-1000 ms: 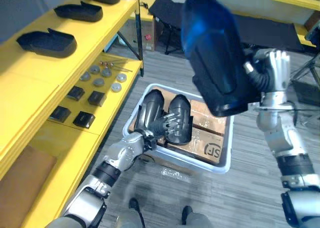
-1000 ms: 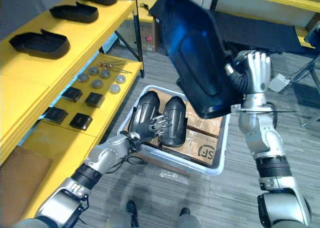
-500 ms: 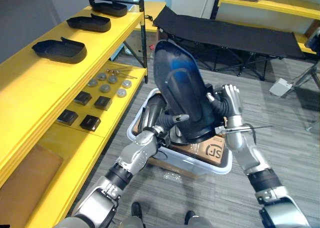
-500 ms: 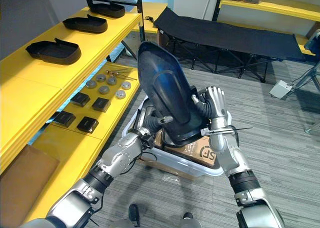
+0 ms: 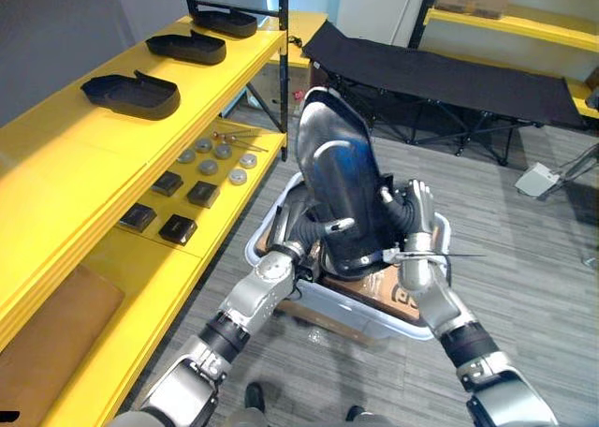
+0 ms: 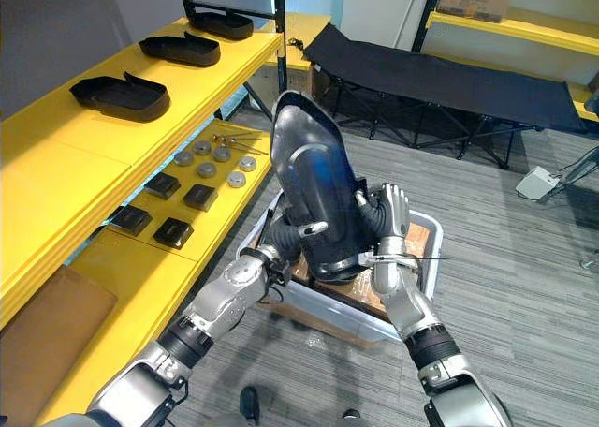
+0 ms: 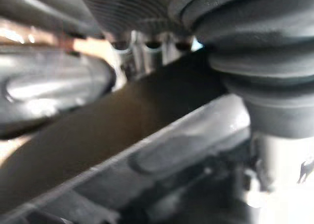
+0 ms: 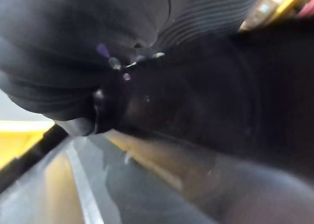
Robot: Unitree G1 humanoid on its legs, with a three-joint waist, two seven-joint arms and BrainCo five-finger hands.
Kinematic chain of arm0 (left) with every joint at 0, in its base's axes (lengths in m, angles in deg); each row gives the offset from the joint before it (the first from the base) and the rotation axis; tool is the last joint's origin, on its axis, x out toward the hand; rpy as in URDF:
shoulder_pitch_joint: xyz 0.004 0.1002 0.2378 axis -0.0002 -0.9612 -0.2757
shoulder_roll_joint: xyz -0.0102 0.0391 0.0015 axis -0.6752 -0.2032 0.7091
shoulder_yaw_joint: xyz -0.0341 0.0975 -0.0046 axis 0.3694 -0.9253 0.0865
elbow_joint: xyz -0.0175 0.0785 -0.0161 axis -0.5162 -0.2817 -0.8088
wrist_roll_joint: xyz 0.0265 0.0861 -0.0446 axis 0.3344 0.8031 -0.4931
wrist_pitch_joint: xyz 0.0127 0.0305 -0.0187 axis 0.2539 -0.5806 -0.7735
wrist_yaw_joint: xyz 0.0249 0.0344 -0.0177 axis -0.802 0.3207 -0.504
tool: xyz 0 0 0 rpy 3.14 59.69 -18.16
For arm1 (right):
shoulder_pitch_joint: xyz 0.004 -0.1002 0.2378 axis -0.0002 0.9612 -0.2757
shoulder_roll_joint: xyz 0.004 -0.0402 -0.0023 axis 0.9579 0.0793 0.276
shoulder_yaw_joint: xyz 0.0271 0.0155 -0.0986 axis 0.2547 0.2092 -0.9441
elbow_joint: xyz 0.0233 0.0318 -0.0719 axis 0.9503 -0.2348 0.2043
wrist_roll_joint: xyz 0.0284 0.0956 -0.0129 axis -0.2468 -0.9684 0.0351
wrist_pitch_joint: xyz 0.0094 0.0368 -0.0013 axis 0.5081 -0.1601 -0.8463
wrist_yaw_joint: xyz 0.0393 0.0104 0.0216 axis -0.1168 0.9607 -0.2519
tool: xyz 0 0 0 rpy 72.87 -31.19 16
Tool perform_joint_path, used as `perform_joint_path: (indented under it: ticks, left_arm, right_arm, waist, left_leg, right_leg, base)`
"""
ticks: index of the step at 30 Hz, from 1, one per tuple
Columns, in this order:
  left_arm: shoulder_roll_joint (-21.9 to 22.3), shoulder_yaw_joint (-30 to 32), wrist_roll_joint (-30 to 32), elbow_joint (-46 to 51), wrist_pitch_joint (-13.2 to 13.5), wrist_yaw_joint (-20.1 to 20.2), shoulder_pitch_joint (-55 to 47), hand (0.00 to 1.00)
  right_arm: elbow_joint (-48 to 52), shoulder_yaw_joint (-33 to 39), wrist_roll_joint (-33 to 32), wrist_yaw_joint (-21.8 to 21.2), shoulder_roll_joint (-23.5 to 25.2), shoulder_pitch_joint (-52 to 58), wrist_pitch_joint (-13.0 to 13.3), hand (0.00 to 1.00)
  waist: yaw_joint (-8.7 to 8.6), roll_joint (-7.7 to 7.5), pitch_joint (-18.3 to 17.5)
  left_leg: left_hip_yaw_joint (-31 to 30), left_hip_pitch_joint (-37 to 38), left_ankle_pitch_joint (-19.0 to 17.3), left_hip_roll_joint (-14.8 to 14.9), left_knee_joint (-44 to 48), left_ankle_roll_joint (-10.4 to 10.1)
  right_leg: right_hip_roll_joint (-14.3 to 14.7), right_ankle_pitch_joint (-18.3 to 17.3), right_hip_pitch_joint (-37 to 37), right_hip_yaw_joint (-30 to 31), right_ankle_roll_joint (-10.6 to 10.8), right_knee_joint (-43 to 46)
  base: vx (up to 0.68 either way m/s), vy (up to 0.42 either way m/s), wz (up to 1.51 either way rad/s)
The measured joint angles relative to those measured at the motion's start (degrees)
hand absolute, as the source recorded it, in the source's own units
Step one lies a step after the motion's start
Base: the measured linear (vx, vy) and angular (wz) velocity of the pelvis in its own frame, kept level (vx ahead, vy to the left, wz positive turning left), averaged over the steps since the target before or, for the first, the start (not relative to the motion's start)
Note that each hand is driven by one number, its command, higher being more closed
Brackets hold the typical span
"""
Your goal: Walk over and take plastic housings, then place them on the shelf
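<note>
Holding a big black housing (image 5: 337,174) upright, just over a white bin (image 5: 365,315) on the floor. Closing on it low down with the left robot hand (image 5: 333,228): thumb hooked over the front face, fingers hidden behind it. Gripping its other edge with the right robot hand (image 5: 417,223), fingers straight and pointing up, closed on the plastic. From both wrists, dark plastic right up close to each hand.

Down in the bin, brown cardboard (image 5: 410,301) and one more dark housing (image 5: 288,212) behind the left arm.

Off to the left, a yellow shelf (image 5: 65,165). On its top board, three black housings (image 5: 131,92) in a row, well apart from each other, hollow side up. On the lower board, small black blocks (image 5: 178,228) near the front and round grey discs (image 5: 217,155) further back. Behind the bin, a black folding bed (image 5: 449,71) on the grey floor.
</note>
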Motion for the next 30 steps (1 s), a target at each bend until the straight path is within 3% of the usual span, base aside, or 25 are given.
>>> perform_joint_path:
  ticks: [5, 12, 23, 24, 30]
  left_arm:
    - [-0.03, -0.9, -0.96, 0.0, 1.2, -3.74, -0.51, 1.0]
    - [0.7, -1.92, -12.73, 0.03, 8.09, -8.83, -2.08, 1.0]
    - [3.45, 0.19, -17.48, 0.04, 12.27, -7.7, -5.97, 1.0]
    - [3.61, 0.21, -17.45, 0.04, 12.49, -7.38, -6.53, 1.0]
    - [4.7, 1.0, -15.03, 1.57, 12.7, -6.63, -9.27, 1.0]
  right_arm:
    - [0.46, -1.19, -1.37, 1.85, 0.52, 0.0, 0.0, 1.0]
    - [4.23, -2.13, -2.93, 4.05, 1.64, 1.41, 0.61, 1.0]
    - [6.77, -1.71, -2.44, 5.75, 4.03, 6.96, 2.56, 1.0]
    - [7.09, -1.68, -2.47, 5.73, 4.15, 7.74, 2.72, 0.0]
    - [9.7, -0.15, -3.02, 5.61, 5.78, 12.16, 5.1, 0.0]
  waist:
    - [0.28, 0.01, -0.01]
    - [-0.28, 0.04, -0.02]
    - [-0.55, 0.04, -0.02]
    - [-0.55, 0.04, -0.02]
    - [-0.55, 0.04, -0.02]
  left_leg:
    - [-0.23, 0.15, -0.02, 0.23, 0.0, -0.02]
    - [0.37, 0.72, -0.05, 0.35, 0.0, -0.06]
    - [0.71, 0.88, -0.13, 0.6, -0.04, -0.17]
    - [0.72, 0.89, -0.14, 0.62, -0.05, -0.19]
    - [0.96, 1.03, -0.24, 0.79, -0.09, -0.33]
  right_leg:
    - [0.27, 0.12, 0.18, 0.04, -0.11, -0.14]
    - [0.3, 0.13, 0.17, 0.53, -0.13, -0.24]
    - [0.44, 0.12, 0.13, 0.86, -0.13, -0.3]
    - [0.43, 0.12, 0.13, 0.89, -0.14, -0.32]
    - [0.41, 0.11, 0.08, 1.19, -0.15, -0.32]
  base:
    - [0.0, 0.001, 0.01]
    - [-0.01, 0.01, -0.04]
    - [0.0, 0.0, 0.0]
    - [0.0, 0.0, 0.0]
    - [0.0, 0.001, -0.02]
